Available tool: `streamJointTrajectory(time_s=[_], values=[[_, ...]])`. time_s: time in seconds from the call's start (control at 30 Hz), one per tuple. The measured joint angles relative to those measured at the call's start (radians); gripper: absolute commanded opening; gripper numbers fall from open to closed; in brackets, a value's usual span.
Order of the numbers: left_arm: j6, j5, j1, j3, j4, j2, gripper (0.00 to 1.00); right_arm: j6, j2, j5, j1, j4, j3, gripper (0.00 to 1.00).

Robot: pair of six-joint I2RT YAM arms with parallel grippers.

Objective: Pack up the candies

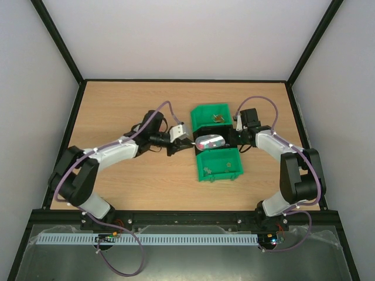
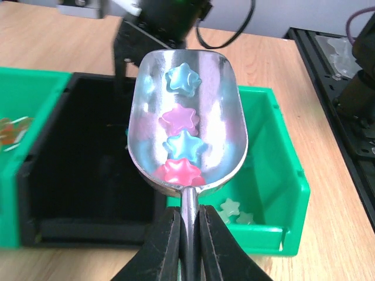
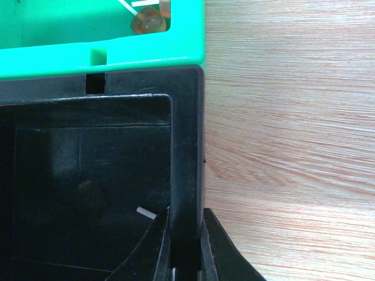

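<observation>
I am looking down on a pale wood-grain table point(image 1: 129, 105) closed in by plain white walls point(image 1: 193, 35) and a black frame point(image 1: 56, 38).

The left arm point(image 1: 111, 151) reaches in from its side with the elbow bent, and the wrist is roughly level. The left gripper point(image 2: 188, 234) is clenched on the thin handle of a metal scoop point(image 2: 225, 117), whose bowl points straight out ahead of the jaws. The right arm point(image 1: 293, 170) folds in from the opposite side. The right gripper point(image 3: 186, 246) is pinched over the side wall of a black bin point(image 3: 88, 193), with one finger inside and one outside.

The scoop is polished and mirror-bright, with a rounded, trough-shaped bowl. Four of the candies point(image 2: 180, 120) lie in a line along it. They are glossy little stars in blue, pink, blue and red. The bowl hangs over the black bin's edge, ahead of the left jaws. The bin is shiny and square-cornered.

A green bin point(image 2: 275, 175) of shiny plastic just to the right of the left jaws holds a few pale stars. Another green bin point(image 3: 146, 50) butts against the black one ahead of the right jaws, and it has amber pieces inside.
</observation>
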Motion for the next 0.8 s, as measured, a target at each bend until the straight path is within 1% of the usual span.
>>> streamJointTrajectory(time_s=[0.07,0.2,0.43,0.53,0.6,0.8], values=[[0.005,0.0,0.035,0.0,-0.04,-0.041,0.02,-0.008,0.001,-0.003,-0.001,0.001,0.0,0.01],[0.034,-0.015,0.132,0.005,-0.176,-0.117,0.02,-0.031,0.001,-0.018,-0.002,0.002,0.0,0.01],[0.098,-0.029,0.304,0.061,-0.417,-0.188,0.02,-0.095,0.003,-0.035,-0.003,0.003,0.001,0.01],[0.148,-0.043,0.367,0.09,-0.527,-0.212,0.02,-0.124,0.003,-0.038,-0.003,0.002,0.001,0.01],[0.184,-0.056,0.436,0.121,-0.606,-0.217,0.02,-0.14,0.003,-0.04,-0.003,0.002,0.001,0.01],[0.29,-0.125,0.562,0.216,-0.801,-0.216,0.02,-0.179,0.01,-0.047,-0.005,-0.005,0.008,0.01]])
